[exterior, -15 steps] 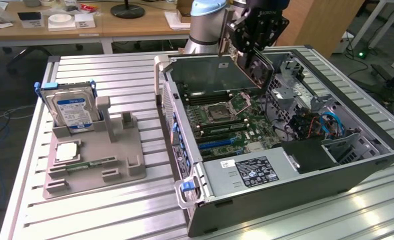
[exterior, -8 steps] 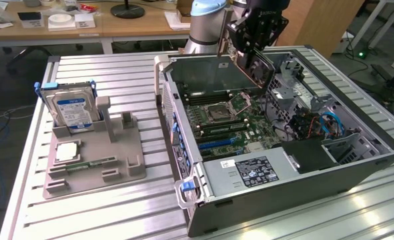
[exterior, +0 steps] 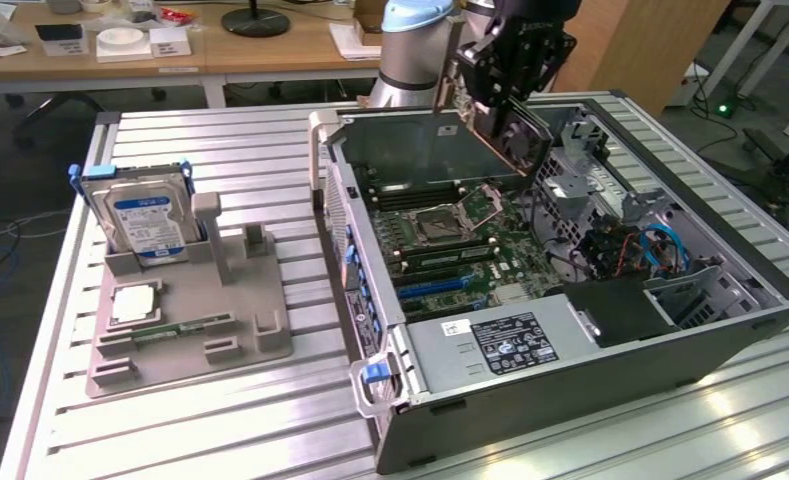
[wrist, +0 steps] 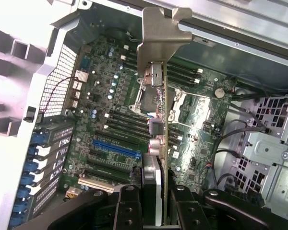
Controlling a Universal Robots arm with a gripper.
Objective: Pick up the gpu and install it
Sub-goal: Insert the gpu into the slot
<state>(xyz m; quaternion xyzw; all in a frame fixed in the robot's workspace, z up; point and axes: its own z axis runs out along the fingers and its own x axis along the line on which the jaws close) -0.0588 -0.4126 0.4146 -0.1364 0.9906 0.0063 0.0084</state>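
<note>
On our slatted worktop [exterior: 234,420] the open computer case [exterior: 594,390] lies on its side, so the motherboard [wrist: 105,96] faces up for loading. We carry the gpu [wrist: 166,120] on edge above the board, over the case's end nearest the worktop's far edge. The gripper [wrist: 156,199] is clamped on the card's upper edge, probably to leave the connector side free. The card itself hides its connector and the slot below. Its silver bracket [wrist: 159,38] leads.

Ribbed metal table [exterior: 167,440], grey parts holder [exterior: 194,285] lying on it at nine o'clock, open computer case [exterior: 568,400] lying at three o'clock, just beside the holder.
</note>
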